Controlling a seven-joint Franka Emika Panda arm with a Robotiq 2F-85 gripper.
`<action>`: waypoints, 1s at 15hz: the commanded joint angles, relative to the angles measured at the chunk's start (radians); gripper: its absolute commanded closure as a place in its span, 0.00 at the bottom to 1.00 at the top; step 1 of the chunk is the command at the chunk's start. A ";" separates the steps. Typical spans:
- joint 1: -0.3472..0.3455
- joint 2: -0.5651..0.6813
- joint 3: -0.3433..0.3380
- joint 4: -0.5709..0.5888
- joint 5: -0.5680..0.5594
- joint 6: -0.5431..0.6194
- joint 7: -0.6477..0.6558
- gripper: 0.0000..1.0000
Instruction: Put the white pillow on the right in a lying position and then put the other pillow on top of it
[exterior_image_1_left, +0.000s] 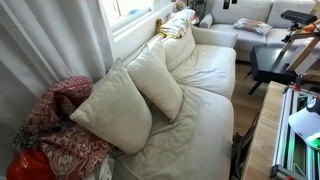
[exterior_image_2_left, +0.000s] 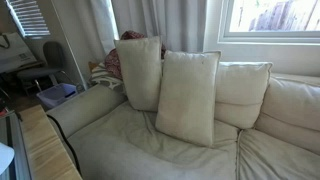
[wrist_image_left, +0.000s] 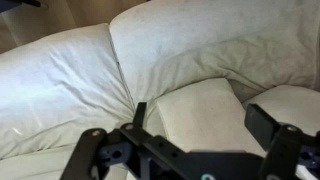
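Two white pillows stand upright against the back of a cream sofa (exterior_image_1_left: 205, 95). In both exterior views one pillow (exterior_image_1_left: 112, 110) (exterior_image_2_left: 141, 72) is near the sofa's arm and the second pillow (exterior_image_1_left: 156, 80) (exterior_image_2_left: 188, 96) leans beside it, overlapping it. In the wrist view my gripper (wrist_image_left: 202, 122) is open and empty, its two dark fingers either side of a white pillow (wrist_image_left: 195, 108) below it, apart from it. Another pillow's edge (wrist_image_left: 296, 100) shows at the right. The gripper's fingers just show at the top edge of exterior view 1; the arm is out of exterior view 2.
A red patterned blanket (exterior_image_1_left: 58, 128) (exterior_image_2_left: 124, 50) lies heaped on the sofa's arm behind the pillows. A yellowish cloth (exterior_image_1_left: 176, 27) lies on the far sofa back. A wooden table edge (exterior_image_1_left: 262, 140) (exterior_image_2_left: 40, 145) runs in front of the sofa. A purple box (exterior_image_2_left: 55, 95) stands beside it.
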 joint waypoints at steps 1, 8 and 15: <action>-0.002 0.001 0.002 0.002 0.001 -0.003 -0.001 0.00; 0.043 0.182 0.036 0.033 0.266 0.127 0.144 0.00; 0.072 0.517 0.116 0.161 0.509 0.519 0.405 0.00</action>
